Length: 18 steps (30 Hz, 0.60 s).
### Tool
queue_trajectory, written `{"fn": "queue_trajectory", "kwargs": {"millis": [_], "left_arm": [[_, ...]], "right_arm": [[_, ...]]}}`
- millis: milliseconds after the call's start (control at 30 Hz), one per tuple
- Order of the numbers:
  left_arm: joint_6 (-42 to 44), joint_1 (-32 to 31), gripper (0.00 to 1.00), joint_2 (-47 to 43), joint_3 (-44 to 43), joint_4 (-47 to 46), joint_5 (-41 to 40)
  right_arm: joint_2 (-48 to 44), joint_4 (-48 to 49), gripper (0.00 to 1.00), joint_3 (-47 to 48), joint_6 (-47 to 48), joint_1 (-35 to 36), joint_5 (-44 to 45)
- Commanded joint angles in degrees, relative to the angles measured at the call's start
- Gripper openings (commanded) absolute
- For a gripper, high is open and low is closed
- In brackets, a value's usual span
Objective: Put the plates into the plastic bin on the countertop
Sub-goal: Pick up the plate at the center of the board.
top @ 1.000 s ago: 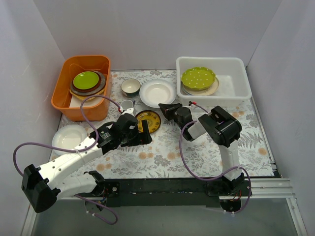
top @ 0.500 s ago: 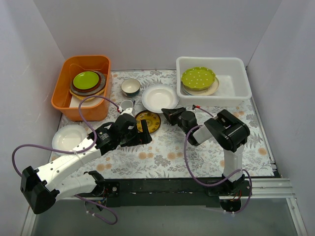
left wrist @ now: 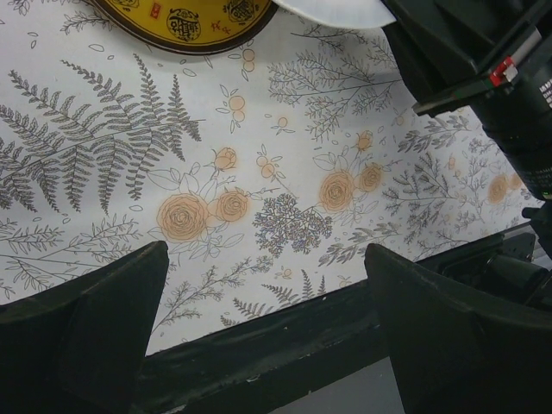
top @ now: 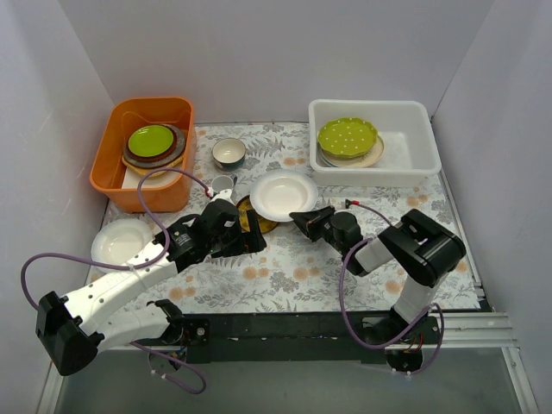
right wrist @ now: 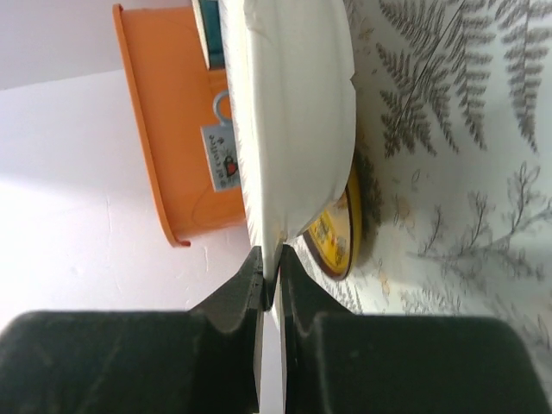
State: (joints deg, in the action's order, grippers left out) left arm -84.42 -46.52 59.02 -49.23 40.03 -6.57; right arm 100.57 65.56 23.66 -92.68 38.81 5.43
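- The right gripper point(top: 298, 216) is clamped on the near rim of a white plate point(top: 282, 194). The right wrist view shows the lip wedged tight between its jaws.
- That plate is mid-countertop point(top: 293, 267), towards the back edge. It looks tipped up off the cloth and partly overlaps a brown-and-yellow patterned plate point(top: 259, 222).
- The left gripper point(top: 248, 241) hangs spread wide just beside the patterned plate, holding nothing.
- The plastic bin point(top: 373, 177) stands at the back right corner. A lime dotted plate point(top: 347, 135) lies inside on top of another plate, and the bin's right end looks bare.
- The white plate looks glazed, so I'd expect it to be stiff, fairly weighty and slick, and likely to chip if knocked.
- A pinch on one side of the rim could let it droop or slip, I'd say. It wants carrying slowly and lowering gently once over the bin wall.
- The patterned plate lies flat, so its rim is the only place to take hold.
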Motion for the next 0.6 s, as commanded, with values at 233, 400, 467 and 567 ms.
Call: {"fn": "queue_trajectory", "kwargs": {"millis": [233, 400, 467, 567], "left_arm": [[-0.22, -0.24, 0.98, -1.28, 0.01, -1.27, 0.42], [-0.22, -0.24, 0.98, -1.11, 0.54, -1.71, 0.59], [-0.3, -0.24, 0.98, -1.02, 0.45, -1.89, 0.77], [-0.3, -0.24, 0.98, -1.28, 0.63, -1.89, 0.94]], "right_arm": [[-24.18, 15.85, 0.01, -4.76, 13.05, 0.48, -10.25], [-34.36, 2.24, 0.01, -4.94, 20.76, 0.48, -12.55], [-37.72, -2.08, 0.01, -4.59, 23.06, 0.48, -11.24], [-43.7, -12.44, 0.01, -1.62, 28.42, 0.22, -9.13]]}}
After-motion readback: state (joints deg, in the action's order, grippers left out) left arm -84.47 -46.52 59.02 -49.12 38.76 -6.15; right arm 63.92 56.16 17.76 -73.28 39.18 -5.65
